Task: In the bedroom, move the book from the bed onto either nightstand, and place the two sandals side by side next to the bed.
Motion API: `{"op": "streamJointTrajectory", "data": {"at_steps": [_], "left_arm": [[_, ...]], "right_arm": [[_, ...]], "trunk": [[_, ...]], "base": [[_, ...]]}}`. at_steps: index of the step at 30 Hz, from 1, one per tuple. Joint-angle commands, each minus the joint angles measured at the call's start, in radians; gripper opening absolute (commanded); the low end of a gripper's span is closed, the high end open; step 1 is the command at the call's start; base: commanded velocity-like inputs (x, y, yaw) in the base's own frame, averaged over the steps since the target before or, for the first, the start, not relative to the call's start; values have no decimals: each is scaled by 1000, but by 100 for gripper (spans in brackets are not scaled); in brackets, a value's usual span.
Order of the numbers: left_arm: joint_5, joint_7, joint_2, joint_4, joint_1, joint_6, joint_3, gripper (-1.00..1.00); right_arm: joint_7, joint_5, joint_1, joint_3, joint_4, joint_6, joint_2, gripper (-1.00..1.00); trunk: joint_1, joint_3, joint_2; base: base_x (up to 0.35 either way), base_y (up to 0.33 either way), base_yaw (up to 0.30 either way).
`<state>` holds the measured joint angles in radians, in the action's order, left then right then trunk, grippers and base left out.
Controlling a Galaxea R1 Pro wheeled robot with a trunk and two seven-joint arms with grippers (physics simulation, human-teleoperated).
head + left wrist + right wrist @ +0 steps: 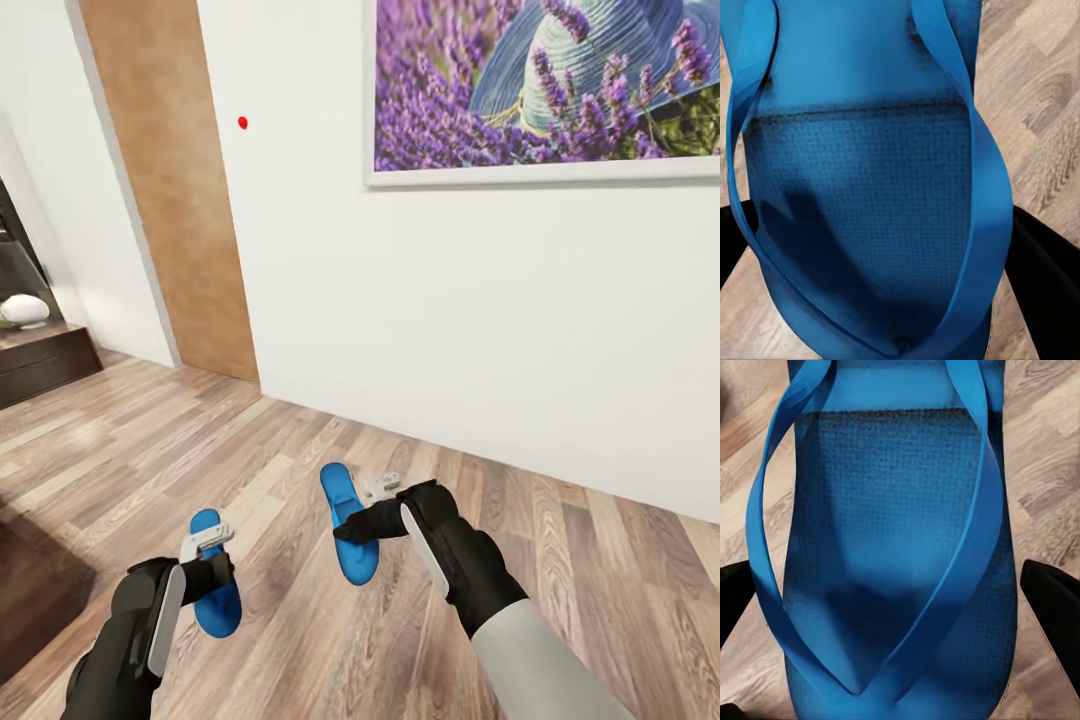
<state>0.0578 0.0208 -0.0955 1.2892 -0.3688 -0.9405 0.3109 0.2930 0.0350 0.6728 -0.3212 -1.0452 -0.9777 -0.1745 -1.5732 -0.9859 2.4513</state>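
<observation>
I hold one bright blue sandal in each hand over the wooden floor. My left gripper point(210, 572) is shut on the left sandal point(222, 612). In the left wrist view this sandal point(870, 187) lies between the black fingers point(1046, 281). My right gripper point(354, 528) is shut on the right sandal point(340, 495), held a little farther forward. Its straps and sole point(892, 532) lie between the right fingers point(1054, 596) in the right wrist view. The book and the bed are out of view.
A white wall point(420, 330) with a lavender picture point(545, 85) stands close ahead, a wooden door point(170, 190) to its left. A low dark brown cabinet point(40, 362) bearing a white object is at far left. A dark brown edge point(30, 600) sits at lower left.
</observation>
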Motion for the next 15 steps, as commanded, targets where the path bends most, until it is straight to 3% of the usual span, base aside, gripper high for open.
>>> {"op": "streamJointTrajectory", "data": {"at_steps": [1, 10, 15], "left_arm": [[7, 2, -1, 1, -1, -4, 2, -100], [7, 4, 0, -26, -1, 2, 5, -100], [41, 4, -6, -45, -1, 32, 16, -100]], "right_arm": [[-2, 5, 1, 0, -1, -5, 0, -100], [0, 3, -1, -2, -1, -4, 0, -100], [0, 3, 0, -2, -1, -5, 0, -100]], "trunk": [[0, -1, 0], [0, -1, 0], [0, -1, 0]], "base": [[326, -6, 271], [326, -1, 276], [326, 0, 281]]}}
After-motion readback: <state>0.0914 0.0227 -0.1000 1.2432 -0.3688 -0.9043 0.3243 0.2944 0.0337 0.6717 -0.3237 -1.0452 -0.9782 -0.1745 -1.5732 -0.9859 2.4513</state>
